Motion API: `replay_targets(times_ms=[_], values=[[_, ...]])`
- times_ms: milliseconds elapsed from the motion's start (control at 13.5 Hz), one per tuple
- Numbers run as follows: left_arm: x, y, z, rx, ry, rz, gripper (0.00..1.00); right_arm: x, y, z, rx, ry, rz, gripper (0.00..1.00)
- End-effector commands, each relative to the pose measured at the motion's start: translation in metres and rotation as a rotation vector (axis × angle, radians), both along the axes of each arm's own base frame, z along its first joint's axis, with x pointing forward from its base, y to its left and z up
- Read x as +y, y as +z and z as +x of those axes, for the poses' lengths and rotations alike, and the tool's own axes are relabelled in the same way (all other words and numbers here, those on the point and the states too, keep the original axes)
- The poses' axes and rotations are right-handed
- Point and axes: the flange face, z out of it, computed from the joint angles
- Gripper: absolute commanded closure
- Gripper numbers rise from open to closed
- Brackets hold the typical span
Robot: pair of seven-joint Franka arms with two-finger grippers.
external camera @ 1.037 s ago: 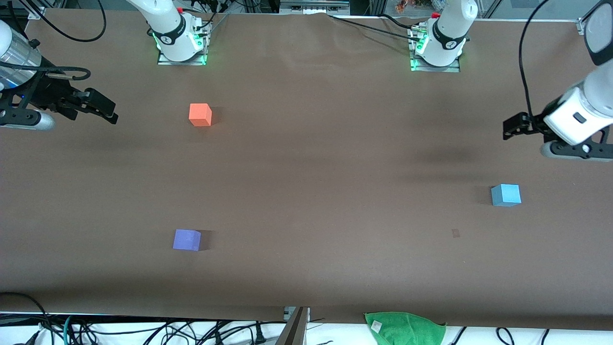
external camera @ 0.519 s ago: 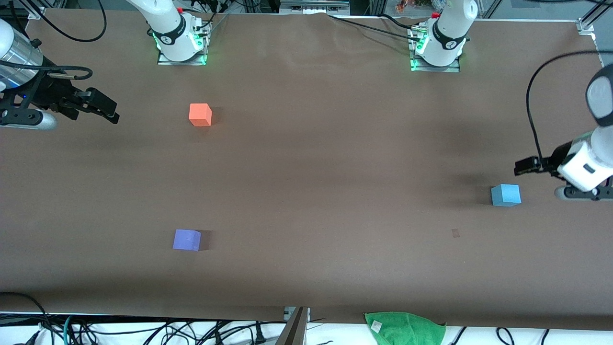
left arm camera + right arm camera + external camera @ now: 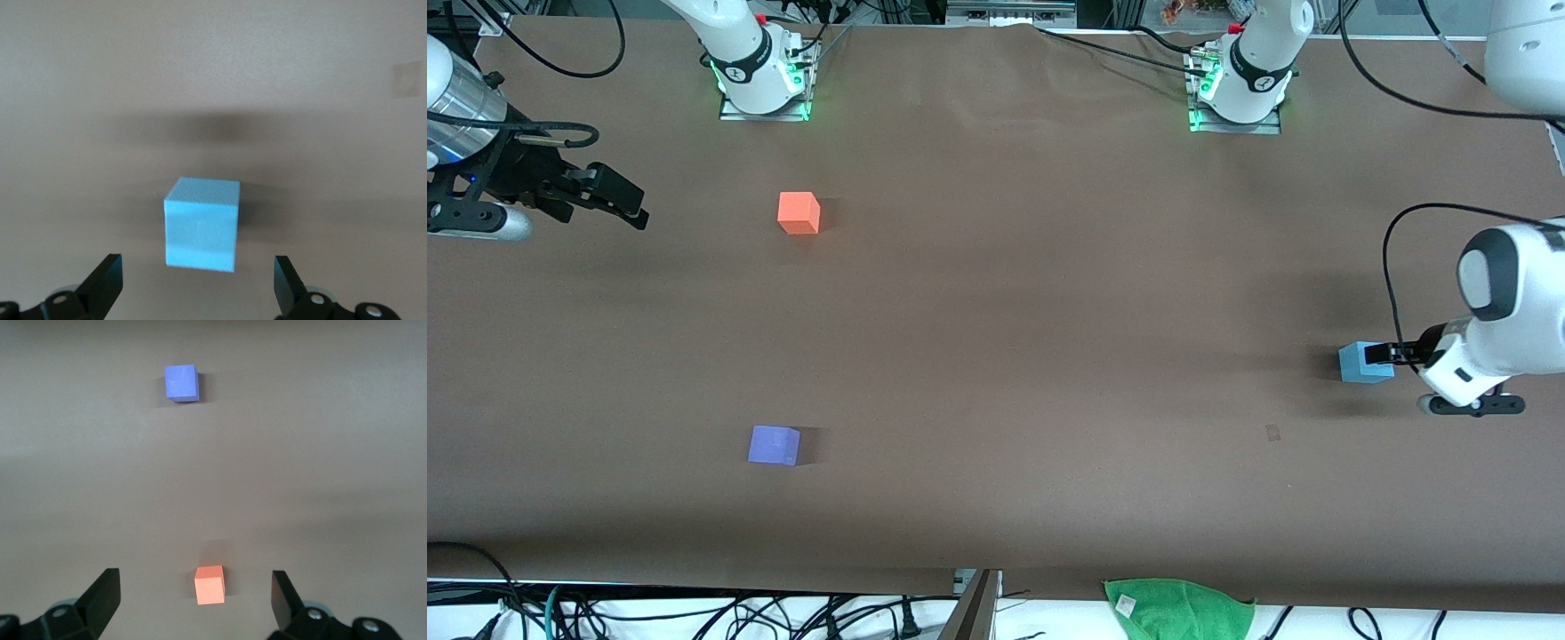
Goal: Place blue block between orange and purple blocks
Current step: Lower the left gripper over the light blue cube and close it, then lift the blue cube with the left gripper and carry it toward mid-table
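The brown counter (image 3: pixel 996 356) fills the front view, with both arm bases along its farthest edge from the front camera and three small cubes spread well apart on it. The left arm reaches down at its own end of the counter, and the left tool (image 3: pixel 1383 355) is still coming down above the blue block (image 3: pixel 1360 364), with its fingers spread wide; in the left wrist view the two dark fingertips (image 3: pixel 103 283) stand apart with the block (image 3: pixel 202 223) centred ahead of the gap, resting on the counter and not yet gripped. The right arm waits at the other end, its right tool (image 3: pixel 618 200) hanging released over bare counter, its wrist camera looking across at the other two cubes. The orange block (image 3: pixel 799 213) lies toward the right arm's end, and the purple block (image 3: pixel 774 445) lies nearer to the front camera than it, so the stretch between them is open and nothing sits in it. A green cloth (image 3: pixel 1178 609) hangs at the edge nearest the front camera, away from the work. The step in hand looks like the approach to the pick: the left tool is lined up on the blue block but has not taken it. The next move would seem to call for lowering further until the fingers straddle the cube's sides, clenching on it, lifting, and then a long carry across the counter to the gap between orange and purple.
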Motion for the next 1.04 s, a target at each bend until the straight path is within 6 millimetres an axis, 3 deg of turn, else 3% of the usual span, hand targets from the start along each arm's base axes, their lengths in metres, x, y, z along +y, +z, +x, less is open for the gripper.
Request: replay_targets(times_ms=[0, 148, 444, 963], values=[[-0.001, -0.011, 0.002, -0.001, -0.047, 0.028, 0.0, 0.0, 0.005, -0.002, 0.009, 0.005, 0.014, 0.0], [-0.009, -0.036, 0.0, 0.038, -0.091, 0.014, 0.0, -0.001, 0.005, -0.002, 0.011, 0.001, 0.014, 0.0], [-0.005, -0.06, -0.005, 0.071, -0.117, 0.0, 0.0, -0.001, 0.005, -0.001, 0.009, 0.001, 0.014, 0.0], [0.001, -0.081, -0.009, 0.088, -0.148, 0.03, 0.0, -0.001, 0.005, -0.001, 0.006, 0.0, 0.013, 0.0]])
